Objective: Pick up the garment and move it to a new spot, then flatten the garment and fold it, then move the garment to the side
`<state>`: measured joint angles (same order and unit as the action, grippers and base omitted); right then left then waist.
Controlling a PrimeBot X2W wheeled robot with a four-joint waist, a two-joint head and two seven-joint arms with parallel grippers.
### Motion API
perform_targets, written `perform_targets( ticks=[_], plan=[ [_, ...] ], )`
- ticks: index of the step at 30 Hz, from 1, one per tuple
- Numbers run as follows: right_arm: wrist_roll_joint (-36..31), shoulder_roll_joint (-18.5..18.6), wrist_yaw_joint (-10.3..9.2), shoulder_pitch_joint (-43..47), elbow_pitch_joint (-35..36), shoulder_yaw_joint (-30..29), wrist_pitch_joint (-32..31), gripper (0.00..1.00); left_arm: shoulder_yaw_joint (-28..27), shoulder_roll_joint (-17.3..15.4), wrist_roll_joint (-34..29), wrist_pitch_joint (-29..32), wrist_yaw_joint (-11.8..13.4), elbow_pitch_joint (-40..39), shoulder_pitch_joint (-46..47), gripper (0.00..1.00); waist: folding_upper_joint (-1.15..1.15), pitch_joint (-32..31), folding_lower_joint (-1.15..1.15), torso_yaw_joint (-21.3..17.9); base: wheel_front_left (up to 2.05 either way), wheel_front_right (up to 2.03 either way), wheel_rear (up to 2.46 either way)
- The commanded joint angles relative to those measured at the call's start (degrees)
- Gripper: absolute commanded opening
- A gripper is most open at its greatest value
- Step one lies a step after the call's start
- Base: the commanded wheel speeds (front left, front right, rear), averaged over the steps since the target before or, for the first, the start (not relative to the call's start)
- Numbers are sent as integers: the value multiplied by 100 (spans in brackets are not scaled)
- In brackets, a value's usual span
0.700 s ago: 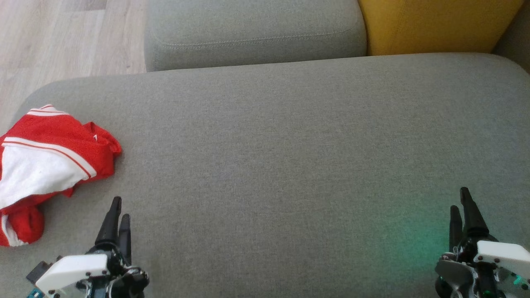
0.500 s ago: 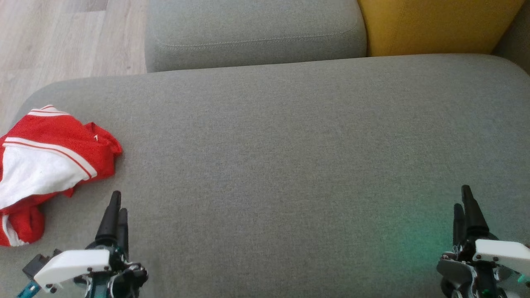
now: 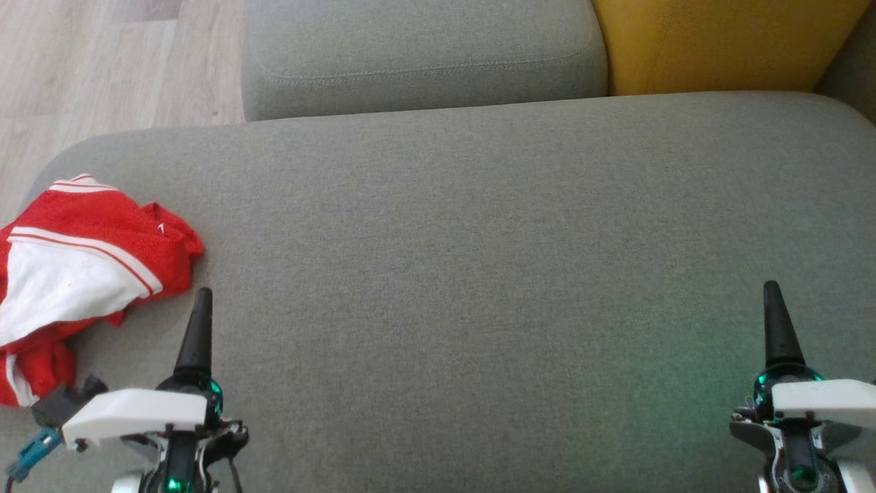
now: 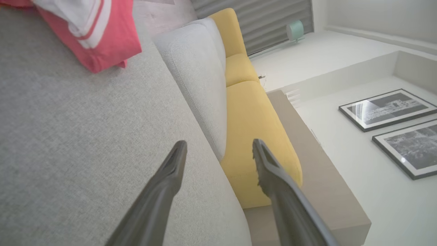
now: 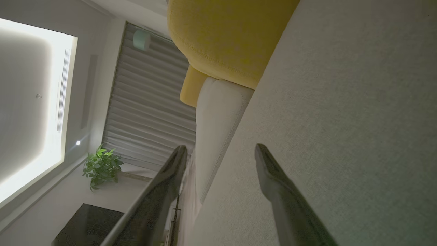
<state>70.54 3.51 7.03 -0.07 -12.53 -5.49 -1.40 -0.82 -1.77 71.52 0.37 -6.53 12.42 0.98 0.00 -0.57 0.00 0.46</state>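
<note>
Red-and-white garment (image 3: 82, 267) lies crumpled at the left end of the grey sofa seat (image 3: 479, 260), held by nothing. The left pincer (image 4: 219, 143) is just beside it, fingers spread. The right pincer (image 5: 220, 147), also spread, is well apart at the right end.

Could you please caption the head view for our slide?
Crumpled red-and-white garment at cushion's left edge, near left gripper; right gripper opposite.
</note>
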Motion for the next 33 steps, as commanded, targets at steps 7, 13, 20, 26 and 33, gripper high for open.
perform_targets(
  ticks=[7, 13, 20, 26, 33],
  plan=[
    [-823, 166, 17, -235, 442, 145, 84, 100, 20, -99, -838, -161, 5, -420, 347, 100, 0, -2, 0, 12, 0, 0, 0],
    [-1411, 227, 19, -202, 583, 247, 118, 100, 115, -163, -1508, -262, 51, -560, 338, 100, 0, -20, 0, 35, 0, 0, 0],
    [-2069, 302, 21, -182, 744, 385, 142, 100, 277, -281, -2242, -379, 168, -702, 301, 100, 0, -38, 0, 43, 0, 0, 0],
    [-2578, 340, 23, -155, 865, 473, 174, 100, 456, -392, -2794, -480, 311, -795, 277, 100, 0, -49, 0, 49, 0, 0, 0],
    [-3060, 374, 26, -119, 936, 562, 209, 100, 611, -509, -3259, -580, 448, -814, 260, 100, 0, -63, 0, 52, 0, 0, 0]
  ],
)
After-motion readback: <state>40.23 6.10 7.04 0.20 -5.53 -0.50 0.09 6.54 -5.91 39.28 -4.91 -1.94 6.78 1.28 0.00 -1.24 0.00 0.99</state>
